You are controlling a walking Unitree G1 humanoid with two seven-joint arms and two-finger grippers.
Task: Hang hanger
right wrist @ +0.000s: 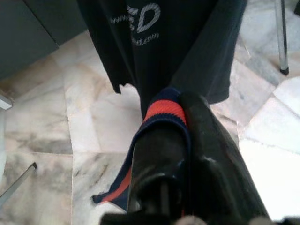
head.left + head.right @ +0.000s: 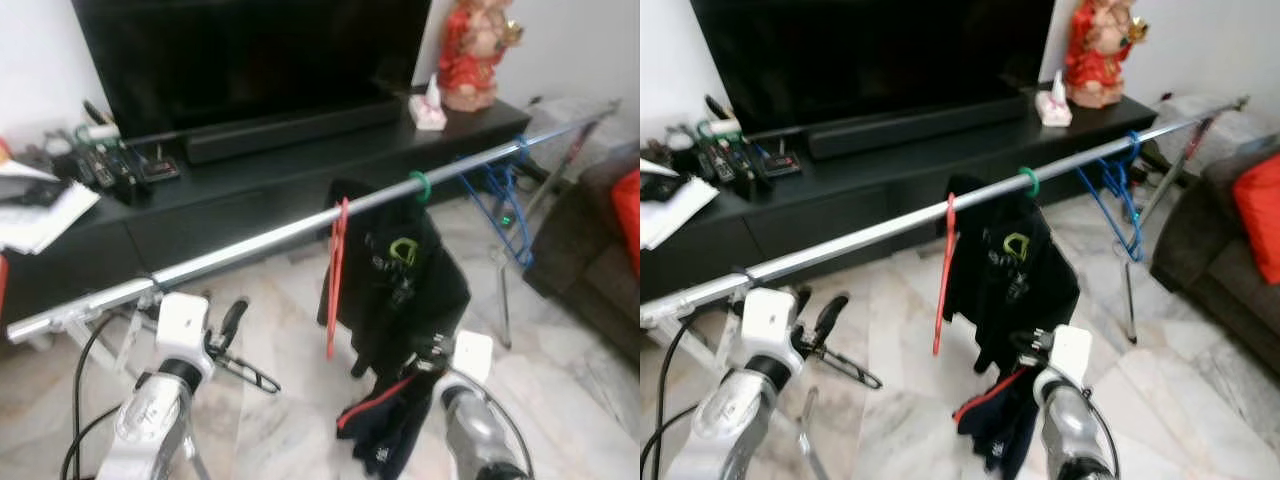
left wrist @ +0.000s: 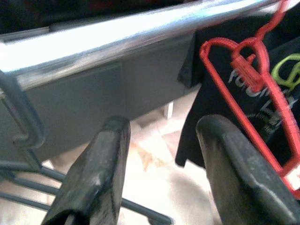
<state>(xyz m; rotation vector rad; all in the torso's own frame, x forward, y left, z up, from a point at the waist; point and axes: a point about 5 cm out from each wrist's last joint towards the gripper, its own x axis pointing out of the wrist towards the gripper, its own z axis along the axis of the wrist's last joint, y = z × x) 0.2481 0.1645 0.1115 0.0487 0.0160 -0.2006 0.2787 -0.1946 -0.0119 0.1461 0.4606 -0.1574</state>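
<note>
A red hanger (image 2: 337, 275) is hung on the clothes rail (image 2: 250, 243). The left gripper (image 3: 159, 173) is held open (empty) nearby; a navy garment (image 1: 161, 122) is clamped by the right gripper (image 1: 180, 140).

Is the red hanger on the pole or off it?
On. The red hanger hooks over the silver pole and dangles beside the black shirt.

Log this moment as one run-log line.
left gripper: open, below rail | right gripper: shut on navy garment | red hanger: on rail, empty
</note>
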